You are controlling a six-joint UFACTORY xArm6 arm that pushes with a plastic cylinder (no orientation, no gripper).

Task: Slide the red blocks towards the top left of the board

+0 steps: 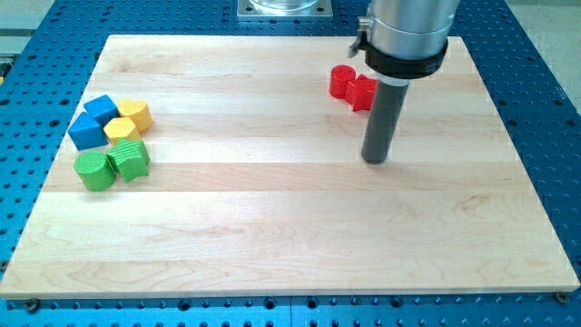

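Observation:
Two red blocks sit touching in the upper right part of the board: a round red block (341,81) and, to its right, a second red block (363,93) partly hidden behind the rod. My tip (376,160) rests on the board below and slightly right of the red blocks, apart from them.
A cluster sits at the board's left edge: two blue blocks (102,109) (87,132), two yellow blocks (134,113) (121,130), a round green block (93,170) and a second green block (129,159). The wooden board (272,236) lies on a blue perforated table.

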